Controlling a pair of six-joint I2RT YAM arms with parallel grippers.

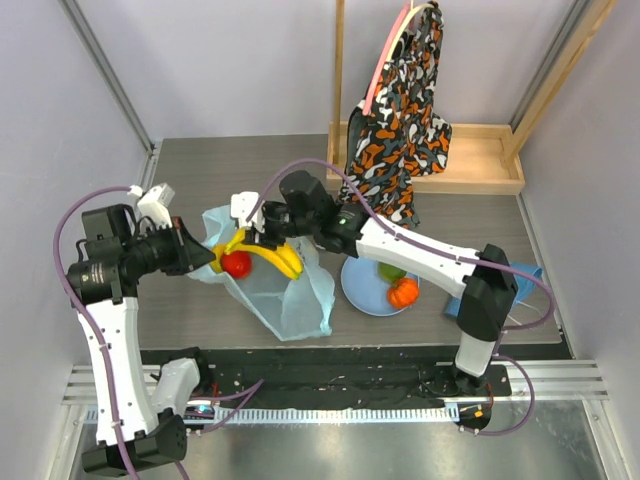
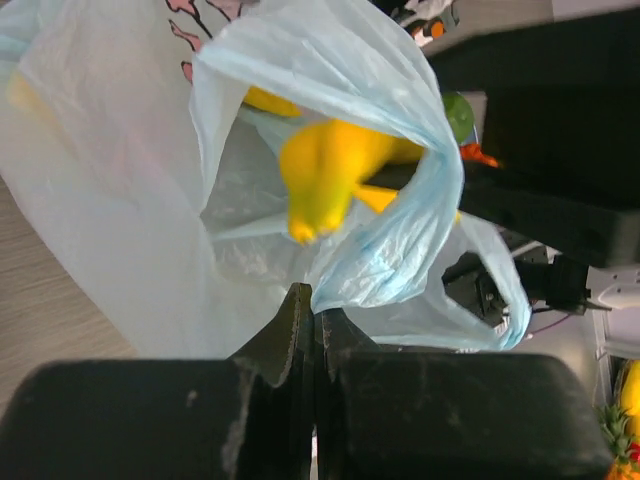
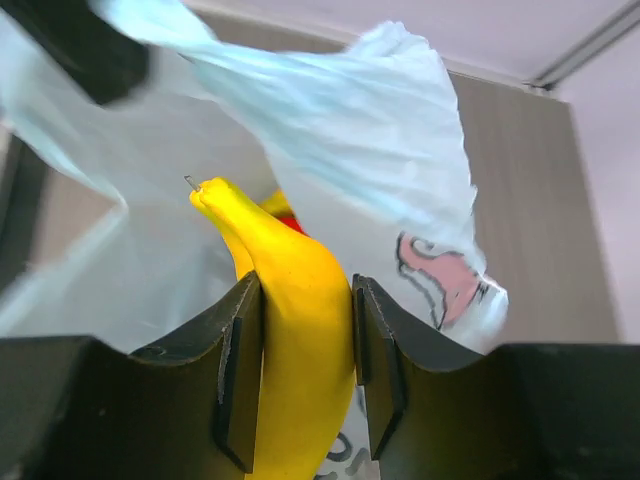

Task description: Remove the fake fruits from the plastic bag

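The light-blue plastic bag [image 1: 290,295] lies on the table with its mouth held up. My left gripper [image 1: 205,255] is shut on the bag's edge [image 2: 330,290]. My right gripper [image 1: 262,240] is shut on the yellow banana bunch [image 1: 270,255] at the bag's mouth; its fingers clamp the banana [image 3: 300,330]. The banana also shows in the left wrist view [image 2: 325,180]. The red round fruit [image 1: 237,264] sits at the mouth beside the banana. The green fruit [image 1: 391,271] and the orange ribbed fruit [image 1: 403,292] lie on the pale-blue plate [image 1: 360,290].
A patterned cloth [image 1: 405,110] hangs on a pink hoop over a wooden tray [image 1: 480,160] at the back right. A blue object [image 1: 525,275] lies behind my right arm's elbow. Grey walls enclose the table.
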